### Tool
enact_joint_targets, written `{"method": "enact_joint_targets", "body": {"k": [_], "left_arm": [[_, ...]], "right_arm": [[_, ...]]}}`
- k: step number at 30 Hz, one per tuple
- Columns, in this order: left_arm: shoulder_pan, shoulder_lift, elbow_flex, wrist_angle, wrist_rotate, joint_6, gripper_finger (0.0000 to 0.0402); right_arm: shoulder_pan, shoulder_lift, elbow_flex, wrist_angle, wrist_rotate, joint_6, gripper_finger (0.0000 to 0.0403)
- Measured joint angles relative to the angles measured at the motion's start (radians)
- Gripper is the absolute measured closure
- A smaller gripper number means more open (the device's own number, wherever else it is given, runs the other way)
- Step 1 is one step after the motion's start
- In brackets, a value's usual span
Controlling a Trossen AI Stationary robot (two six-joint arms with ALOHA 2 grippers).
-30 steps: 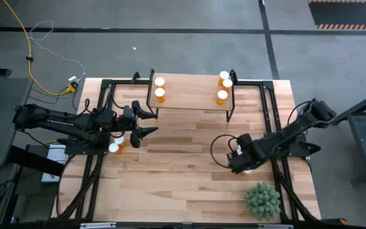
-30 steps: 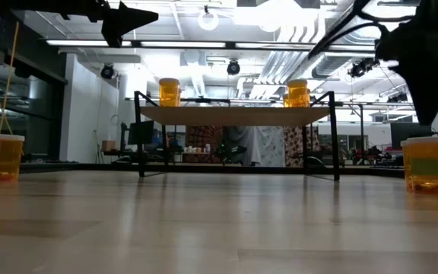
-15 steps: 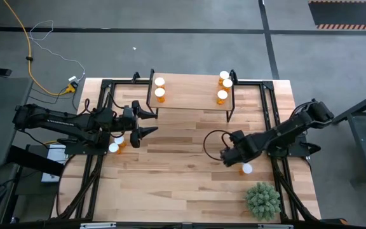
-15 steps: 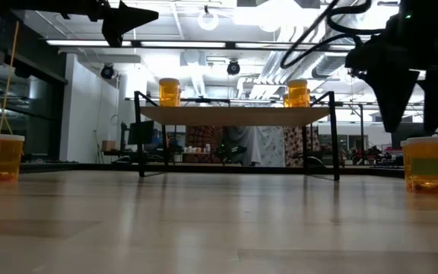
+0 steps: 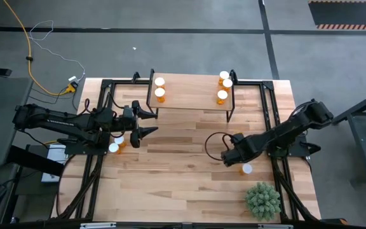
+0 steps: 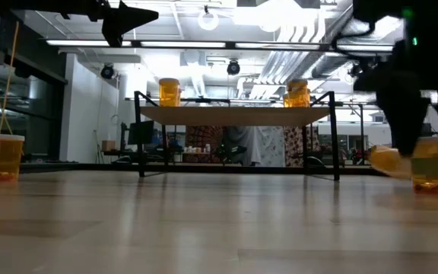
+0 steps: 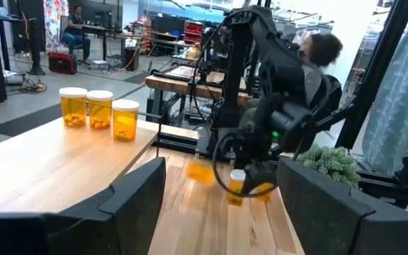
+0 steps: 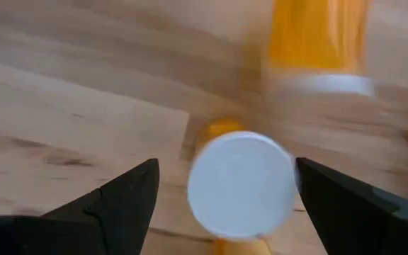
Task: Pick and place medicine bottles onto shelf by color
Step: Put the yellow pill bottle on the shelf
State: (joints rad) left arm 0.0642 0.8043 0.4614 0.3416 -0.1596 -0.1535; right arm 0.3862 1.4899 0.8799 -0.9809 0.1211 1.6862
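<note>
My right gripper (image 5: 229,156) (image 8: 227,170) is open and low over the table's right half, in front of the shelf (image 5: 192,102). In the right wrist view its fingers stand on either side of an orange bottle's white cap (image 8: 241,185), with gaps. A second, blurred orange bottle (image 8: 317,42) lies just beyond it and shows tilted in the low view (image 6: 390,161). A white-capped bottle (image 5: 246,168) stands on the table beside the gripper. Two bottles (image 5: 160,89) stand on the shelf's left end, three (image 5: 224,86) on its right. My left gripper (image 5: 152,123) hangs open near the shelf's left end.
Two more bottles (image 5: 115,142) stand on the table under my left arm. A green spiky plant (image 5: 262,200) sits at the near right corner, close to the right arm. Black frame rails (image 5: 269,114) run along both table sides. Bare wood lies between the arms.
My right gripper has moved toward the table's left edge, uncovering the standing bottle beside it, then come down to the table. In the low view a blurred, tilted orange bottle now shows at the gripper where none showed before.
</note>
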Motion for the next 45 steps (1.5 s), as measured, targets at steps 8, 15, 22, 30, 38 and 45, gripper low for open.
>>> {"method": "enact_joint_targets", "body": {"k": [8, 15, 22, 30, 38, 45], "left_arm": [[0.001, 0.000, 0.000, 0.000, -0.003, 0.000, 0.0140], [0.001, 0.000, 0.000, 0.000, -0.006, 0.000, 0.0140], [0.001, 0.000, 0.000, 0.000, -0.008, 0.000, 0.0140], [0.001, 0.000, 0.000, 0.000, -0.008, 0.000, 0.0140], [0.001, 0.000, 0.000, 0.000, -0.008, 0.000, 0.0140], [0.001, 0.000, 0.000, 0.000, -0.008, 0.000, 0.0140]], "right_arm": [[0.000, -0.007, -0.048, 0.041, 0.024, 0.018, 0.0084], [0.002, -0.007, -0.047, 0.097, 0.023, -0.049, 0.0084], [0.019, -0.007, -0.047, 0.126, 0.027, -0.139, 0.0084], [0.019, -0.007, -0.047, 0.126, 0.025, -0.143, 0.0084], [0.019, -0.007, -0.047, 0.125, 0.025, -0.142, 0.0115], [0.019, -0.007, -0.009, 0.044, 0.026, -0.143, 0.0170]]}}
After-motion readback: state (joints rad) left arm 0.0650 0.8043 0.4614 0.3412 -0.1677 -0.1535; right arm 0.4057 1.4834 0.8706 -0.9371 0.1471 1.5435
